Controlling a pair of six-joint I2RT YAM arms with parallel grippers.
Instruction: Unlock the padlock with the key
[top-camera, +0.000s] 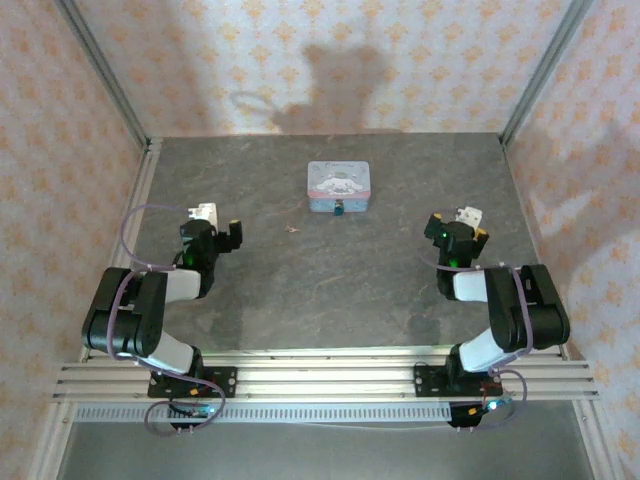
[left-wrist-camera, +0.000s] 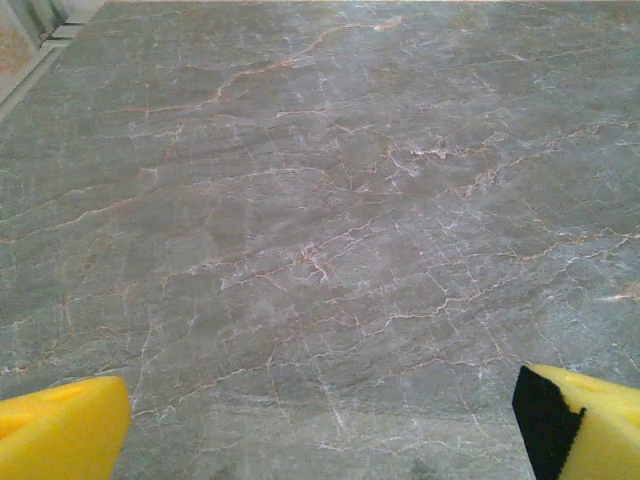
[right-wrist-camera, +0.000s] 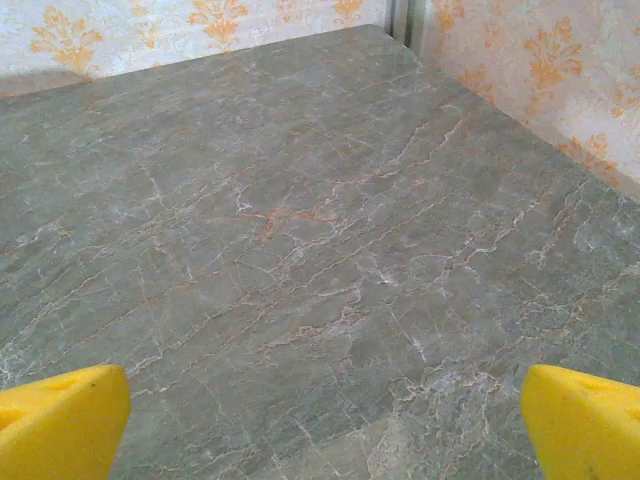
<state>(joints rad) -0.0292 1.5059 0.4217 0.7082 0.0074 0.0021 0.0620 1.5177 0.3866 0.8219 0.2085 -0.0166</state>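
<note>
Yellow fingertips (left-wrist-camera: 62, 432) of the left gripper (left-wrist-camera: 320, 440) sit at the bottom corners of its wrist view, spread wide with nothing but bare grey marbled table (left-wrist-camera: 320, 200) between them. The right gripper (right-wrist-camera: 325, 425) looks the same from its own wrist camera: jaws released, nothing held, veined stone stretching away toward the patterned wall.

From above, both arms are folded back near their bases, the left gripper at the left side of the table and the right gripper at the right side, each well apart from the objects in the middle. The key (top-camera: 292, 228) reads as a tiny pale sliver lying flat on the stone, left of centre and closer to the left arm. Farther back stands a light-blue tin (top-camera: 338, 185), and the padlock (top-camera: 340, 209) is a small dark speck touching the tin's near edge. Whether its shackle is closed is too small to tell.

As I judge it, nothing of the task is done: the key is not picked up, the padlock is untouched, and grasping, inserting and turning all remain.
</note>
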